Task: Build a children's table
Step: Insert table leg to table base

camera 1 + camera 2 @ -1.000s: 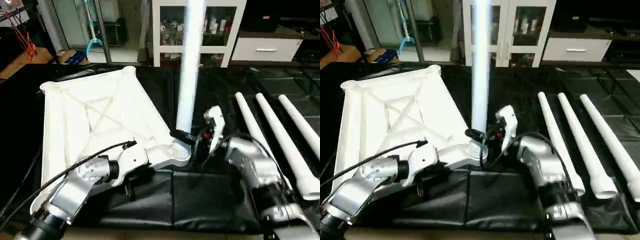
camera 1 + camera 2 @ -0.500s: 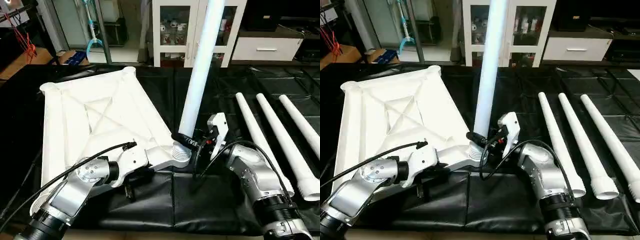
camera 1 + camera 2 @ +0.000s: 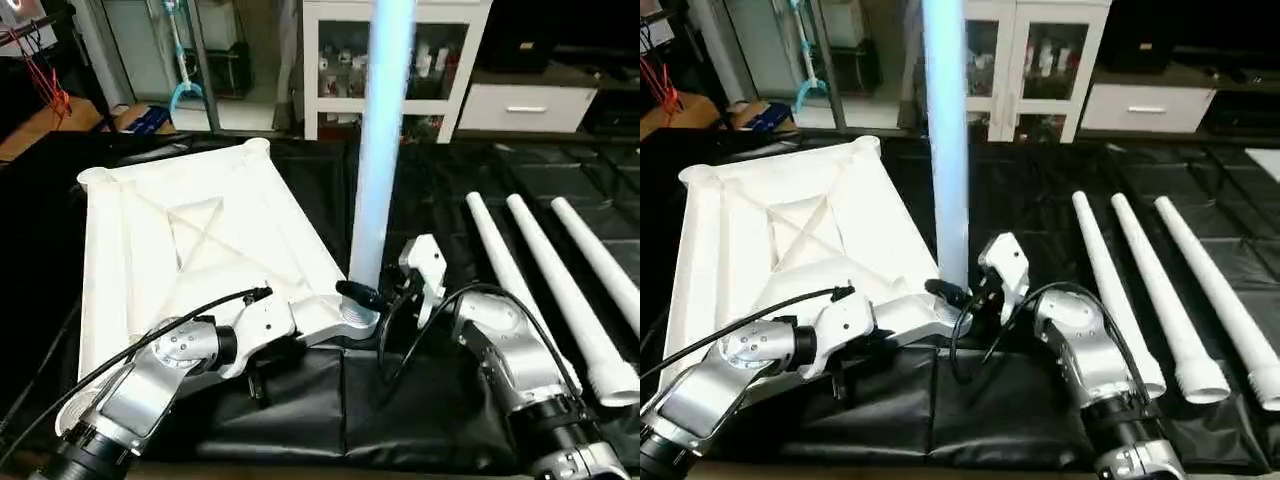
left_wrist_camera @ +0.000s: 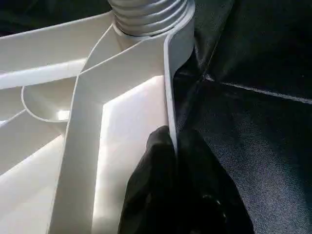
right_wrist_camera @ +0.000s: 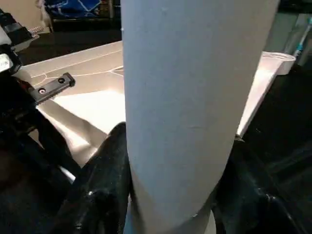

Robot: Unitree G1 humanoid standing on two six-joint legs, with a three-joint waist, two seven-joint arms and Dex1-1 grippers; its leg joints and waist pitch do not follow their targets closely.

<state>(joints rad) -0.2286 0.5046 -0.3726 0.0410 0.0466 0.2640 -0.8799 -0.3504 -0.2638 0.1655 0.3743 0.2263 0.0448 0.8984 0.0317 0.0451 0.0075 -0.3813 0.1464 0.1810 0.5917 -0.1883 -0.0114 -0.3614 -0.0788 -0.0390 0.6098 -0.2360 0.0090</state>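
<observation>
In the head views the white tabletop [image 3: 190,240] is seen lying underside up on a black mat [image 3: 420,400], its near edge partly covered by the left forearm. One upright leg [image 3: 378,160] is planted in the near corner socket [image 3: 352,312], its top cut off by the frame. Three more legs [image 3: 545,285] are counted lying side by side on the mat at the robot's right, the outermost one running out of view. The right gripper [image 3: 958,296] is clamped around the base of the upright leg, the far finger being hidden behind the tube. A white cabinet [image 3: 440,60] is made out behind the mat. In the left wrist view the left gripper [image 4: 173,146] is seen pinched shut on the thin rim of the tabletop [image 4: 168,87], one black finger on each side, with the ribbed socket collar [image 4: 148,14] cut off at the frame's edge. In the right wrist view the leg [image 5: 195,97] blocks most of the scene; black fingers [image 5: 105,180] are pressed against both its sides.
</observation>
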